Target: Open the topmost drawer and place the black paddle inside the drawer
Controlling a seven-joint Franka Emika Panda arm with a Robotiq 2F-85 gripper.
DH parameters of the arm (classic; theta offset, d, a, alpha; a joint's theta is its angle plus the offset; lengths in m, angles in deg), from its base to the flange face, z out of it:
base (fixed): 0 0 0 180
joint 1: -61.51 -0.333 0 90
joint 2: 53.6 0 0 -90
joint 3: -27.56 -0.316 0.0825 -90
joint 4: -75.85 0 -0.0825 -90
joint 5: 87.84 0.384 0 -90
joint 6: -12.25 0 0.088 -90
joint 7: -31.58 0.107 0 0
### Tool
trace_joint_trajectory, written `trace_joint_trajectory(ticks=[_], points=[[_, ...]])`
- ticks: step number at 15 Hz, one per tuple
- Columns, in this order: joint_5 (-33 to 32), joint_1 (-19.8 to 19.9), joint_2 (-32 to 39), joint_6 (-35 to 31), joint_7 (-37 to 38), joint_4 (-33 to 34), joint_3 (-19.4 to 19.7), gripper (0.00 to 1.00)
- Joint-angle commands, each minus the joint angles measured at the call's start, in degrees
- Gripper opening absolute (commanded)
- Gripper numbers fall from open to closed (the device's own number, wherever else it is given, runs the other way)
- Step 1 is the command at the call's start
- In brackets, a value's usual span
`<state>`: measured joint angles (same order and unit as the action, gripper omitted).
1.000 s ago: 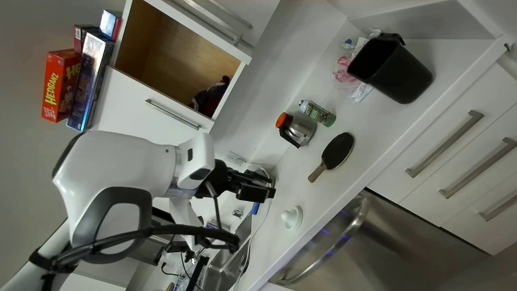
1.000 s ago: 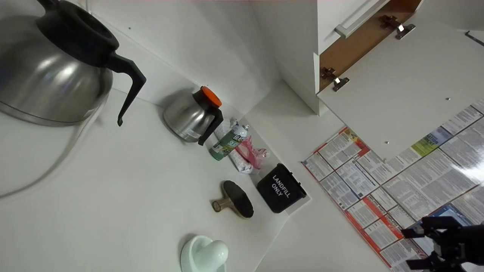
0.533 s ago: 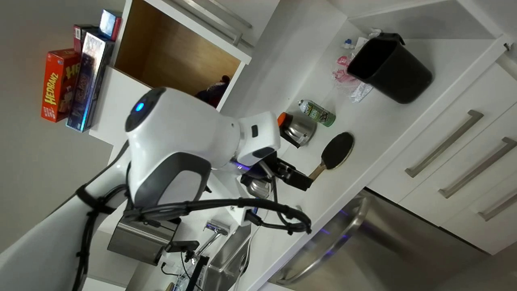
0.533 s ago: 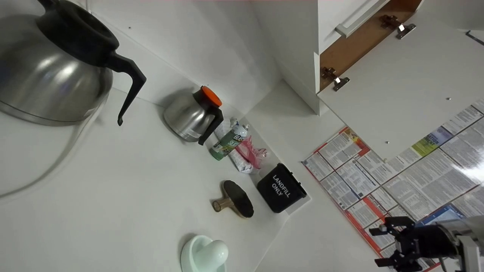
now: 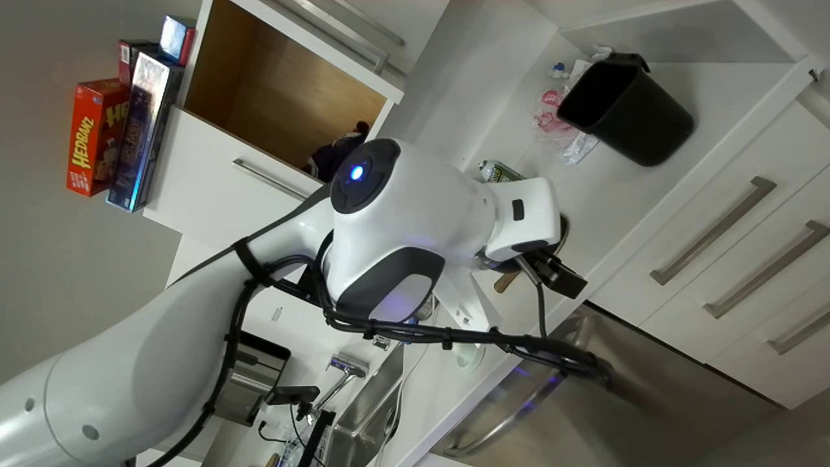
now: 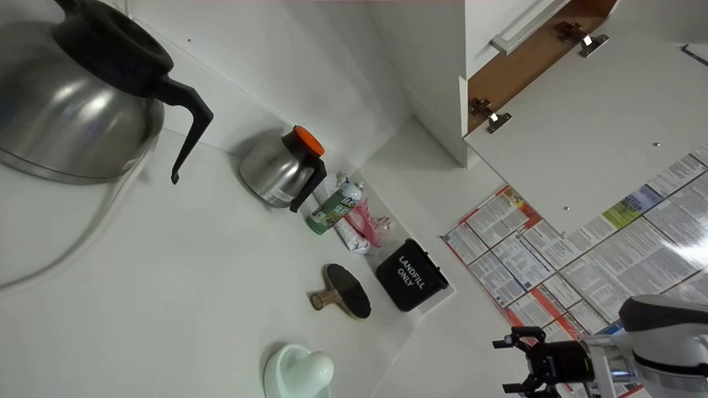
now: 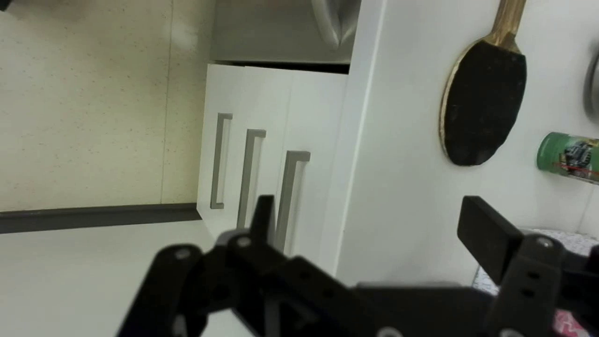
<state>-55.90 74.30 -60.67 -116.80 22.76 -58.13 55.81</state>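
Black fingers (image 7: pixel 486 231) have swung toward the front edge of the desk (image 7: pixel 398 187), spread wide and grasping nothing, so pulling the topmost drawer (image 7: pixel 318 150), still shut, is probably next. Three drawer fronts (image 7: pixel 269 96); one black paddle (image 7: pixel 486 100), lying near that edge; one spray can (image 7: pixel 568 157).

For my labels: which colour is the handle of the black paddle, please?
The paddle's handle is brown; it shows best in the wrist view.
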Motion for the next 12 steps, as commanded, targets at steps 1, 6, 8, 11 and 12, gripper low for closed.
trace_joint_trajectory(ticks=[1, 6, 8, 11, 12], points=[[0.23, 2.55, 0.48, 0.21, -0.13, 0.07, -2.52, 1.00], [0.22, 2.64, -0.09, 0.20, -0.11, 0.13, -2.98, 1.00], [3.41, 2.79, 0.89, -1.11, -2.33, -0.28, -2.73, 1.00], [16.06, 3.40, 5.41, -2.19, -9.78, -0.36, -1.54, 1.00], [20.77, 4.09, 7.43, -2.06, -12.87, -0.09, -1.53, 1.00]])
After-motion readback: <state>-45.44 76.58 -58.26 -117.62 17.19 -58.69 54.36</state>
